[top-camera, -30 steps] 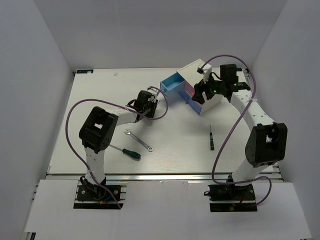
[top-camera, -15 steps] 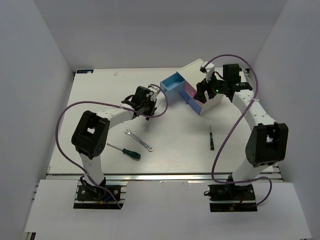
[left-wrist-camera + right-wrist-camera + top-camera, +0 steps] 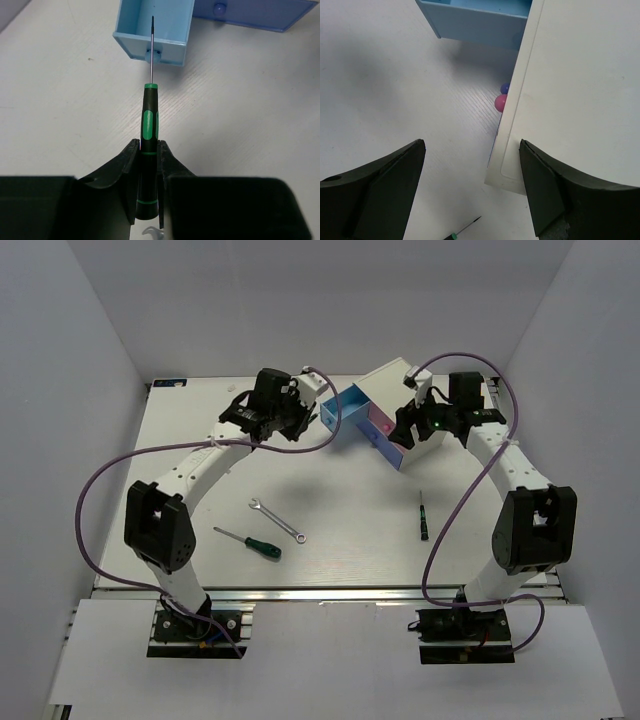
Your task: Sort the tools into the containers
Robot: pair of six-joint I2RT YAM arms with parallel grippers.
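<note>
My left gripper (image 3: 147, 142) is shut on a thin dark mini screwdriver (image 3: 149, 122) with green bands. Its thin tip points into the open blue drawer (image 3: 155, 22), just past that drawer's round knob (image 3: 151, 54). From above, the left gripper (image 3: 303, 414) hangs just left of the pulled-out blue drawer (image 3: 347, 410) of the white cabinet (image 3: 428, 445). My right gripper (image 3: 410, 425) is open over the cabinet's front corner (image 3: 560, 100), touching nothing. On the table lie the silver wrench (image 3: 277, 520), the green-handled screwdriver (image 3: 248, 541) and a second mini screwdriver (image 3: 423, 515).
A pink knob (image 3: 500, 102) and a blue knob (image 3: 505, 88) show at the cabinet's front. A pink drawer (image 3: 378, 425) is shut beside the blue one. Another blue drawer front (image 3: 250, 12) sits right of the open drawer. White walls close in the table.
The left arm has lifted the mini screwdriver nearly straight up by the open blue drawer. The right gripper has barely moved.
</note>
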